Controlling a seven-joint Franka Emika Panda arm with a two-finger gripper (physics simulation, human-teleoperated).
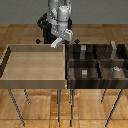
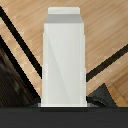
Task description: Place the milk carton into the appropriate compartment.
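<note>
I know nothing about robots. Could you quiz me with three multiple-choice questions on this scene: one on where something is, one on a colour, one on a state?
1. Where is the milk carton? A in the wooden tray; B up in the air at the gripper; C on the floor.
2. Its colour? A red; B green; C pale grey-white.
3. The gripper is: A shut on the carton; B open, holding nothing; C out of sight.

Answers: B, it hangs off every surface; C, the wrist view shows it plainly; A, the carton sits right at the gripper, unsupported otherwise.
</note>
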